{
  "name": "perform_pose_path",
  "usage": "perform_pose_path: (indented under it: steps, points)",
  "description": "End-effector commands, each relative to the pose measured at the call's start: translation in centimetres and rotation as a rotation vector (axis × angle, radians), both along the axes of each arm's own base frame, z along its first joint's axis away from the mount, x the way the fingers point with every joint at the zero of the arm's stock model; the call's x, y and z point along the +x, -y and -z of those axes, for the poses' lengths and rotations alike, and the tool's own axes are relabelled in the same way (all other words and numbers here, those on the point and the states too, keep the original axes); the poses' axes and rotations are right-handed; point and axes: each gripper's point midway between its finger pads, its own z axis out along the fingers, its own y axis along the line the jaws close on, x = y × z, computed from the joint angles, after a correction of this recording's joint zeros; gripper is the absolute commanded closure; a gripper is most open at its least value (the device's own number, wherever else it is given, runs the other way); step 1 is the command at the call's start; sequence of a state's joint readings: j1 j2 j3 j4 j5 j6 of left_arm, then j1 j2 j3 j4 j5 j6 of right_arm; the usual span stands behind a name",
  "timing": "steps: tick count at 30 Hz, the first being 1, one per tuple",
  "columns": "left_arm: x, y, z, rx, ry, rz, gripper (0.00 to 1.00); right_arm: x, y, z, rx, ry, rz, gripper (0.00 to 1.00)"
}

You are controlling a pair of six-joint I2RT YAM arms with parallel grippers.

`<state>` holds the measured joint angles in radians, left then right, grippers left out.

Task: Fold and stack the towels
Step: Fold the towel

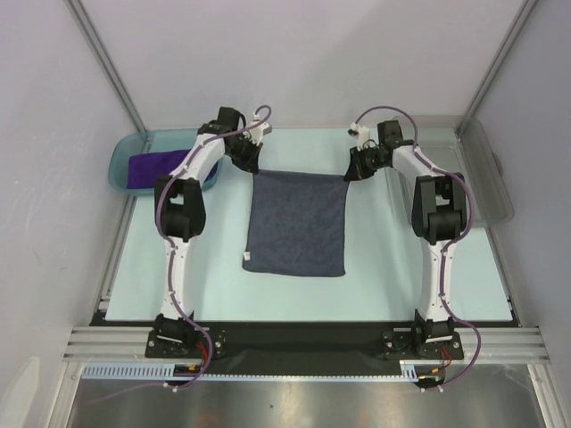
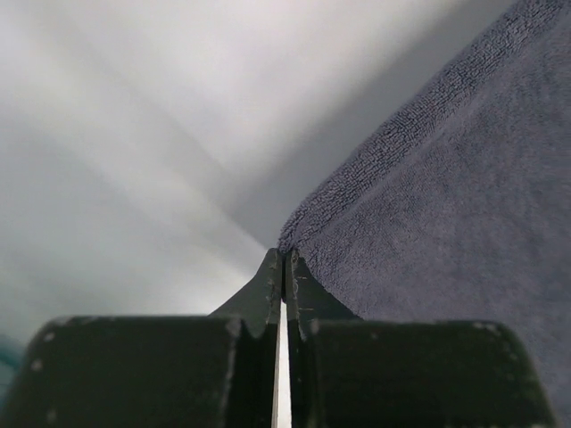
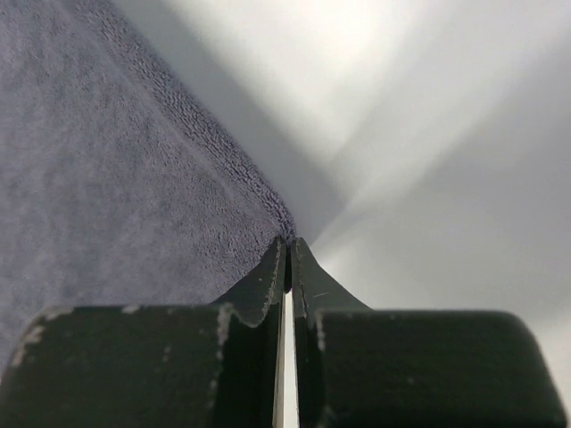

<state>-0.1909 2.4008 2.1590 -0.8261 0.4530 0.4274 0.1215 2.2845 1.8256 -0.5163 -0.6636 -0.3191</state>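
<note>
A grey-blue towel (image 1: 297,223) is spread out over the table's middle, its far edge lifted. My left gripper (image 1: 252,166) is shut on its far left corner; in the left wrist view the towel (image 2: 446,205) runs right from the closed gripper tips (image 2: 285,259). My right gripper (image 1: 350,171) is shut on its far right corner; in the right wrist view the towel (image 3: 116,169) runs left from the closed gripper tips (image 3: 288,245). A deep purple towel (image 1: 153,167) lies in the teal tray (image 1: 119,165) at the far left.
A clear grey bin (image 1: 486,169) stands at the far right edge. Grey walls enclose the table on three sides. The arm bases are bolted at the near edge.
</note>
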Motion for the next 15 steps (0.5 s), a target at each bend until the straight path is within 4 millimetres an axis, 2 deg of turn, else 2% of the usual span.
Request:
perform_pose_path:
  steps: [1, 2, 3, 4, 6, 7, 9, 10, 13, 14, 15]
  points:
    - [1.2, -0.4, -12.2, -0.065, 0.250, -0.019, 1.00, 1.8, 0.9, -9.4, 0.022, 0.229, 0.012, 1.00]
    - [1.1, -0.4, -13.2, -0.070, 0.265, -0.022, 1.00, 1.7, 1.0, -10.3, 0.021, 0.246, 0.016, 1.00]
    - [0.9, -0.5, -14.3, -0.075, 0.283, -0.026, 1.00, 1.5, 1.2, -12.6, 0.020, 0.293, 0.020, 1.00]
    - [0.4, -0.4, -16.4, -0.085, 0.315, -0.028, 1.00, 1.4, 1.3, -13.7, 0.018, 0.316, 0.025, 1.00]
    - [-0.2, -0.5, -18.4, -0.097, 0.346, -0.030, 1.00, 1.1, 1.4, -15.9, 0.019, 0.367, 0.032, 1.00]
    - [-0.9, -0.6, -20.5, -0.108, 0.383, -0.032, 1.00, 0.5, 1.5, -18.7, 0.026, 0.425, 0.038, 1.00]
    - [-1.7, -0.7, -22.7, -0.122, 0.418, -0.041, 1.00, -0.3, 1.6, -20.5, 0.029, 0.472, 0.042, 1.00]
    - [-2.6, -0.8, -24.8, -0.134, 0.455, -0.044, 1.00, -1.1, 1.7, -23.1, 0.032, 0.528, 0.045, 1.00]
    - [-3.9, -0.7, -27.6, -0.172, 0.501, -0.049, 1.00, -2.6, 2.0, -26.0, 0.035, 0.587, 0.050, 1.00]
    - [-4.9, -0.6, -29.5, -0.198, 0.532, -0.035, 1.00, -3.6, 2.1, -28.0, 0.039, 0.631, 0.050, 1.00]
    - [-5.5, -0.4, -30.4, -0.214, 0.542, -0.033, 1.00, -4.0, 2.2, -29.0, 0.041, 0.655, 0.051, 1.00]
